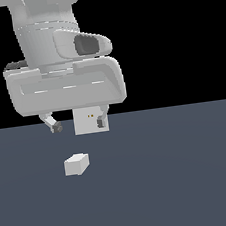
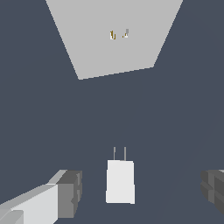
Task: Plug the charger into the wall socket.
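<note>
Off-white wall socket (image 1: 87, 123) partly behind spread fingers (image 1: 57, 127), charger (image 1: 76, 164) ungrasped

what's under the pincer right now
The charger lies on the floor under the open pincer, untouched, prongs toward the socket. Nothing covers it; its underside is hidden.
</note>
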Motion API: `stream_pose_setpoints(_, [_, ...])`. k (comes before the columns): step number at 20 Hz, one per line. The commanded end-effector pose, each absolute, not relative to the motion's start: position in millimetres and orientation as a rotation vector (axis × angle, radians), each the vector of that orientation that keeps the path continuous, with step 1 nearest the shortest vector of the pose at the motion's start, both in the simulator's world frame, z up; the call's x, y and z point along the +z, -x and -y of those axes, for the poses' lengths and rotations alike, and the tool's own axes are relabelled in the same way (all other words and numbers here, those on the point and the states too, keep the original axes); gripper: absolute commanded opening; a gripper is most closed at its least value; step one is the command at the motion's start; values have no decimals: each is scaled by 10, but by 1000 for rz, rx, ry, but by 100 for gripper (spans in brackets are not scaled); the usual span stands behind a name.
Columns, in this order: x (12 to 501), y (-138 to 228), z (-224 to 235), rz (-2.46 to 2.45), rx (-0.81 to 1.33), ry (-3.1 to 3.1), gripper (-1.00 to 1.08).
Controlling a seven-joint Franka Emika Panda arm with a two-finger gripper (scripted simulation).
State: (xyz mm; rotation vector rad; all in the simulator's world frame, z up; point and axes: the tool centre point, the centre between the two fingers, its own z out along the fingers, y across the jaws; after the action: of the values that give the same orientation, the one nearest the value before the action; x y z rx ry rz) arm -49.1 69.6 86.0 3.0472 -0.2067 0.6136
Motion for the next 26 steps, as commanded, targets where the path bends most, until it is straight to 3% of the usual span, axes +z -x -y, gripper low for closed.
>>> stream_pose_setpoints(1, [808, 501, -722, 216, 646, -3036, 100])
stream_pose_setpoints(26, [403, 535, -804, 247, 725, -3008, 100])
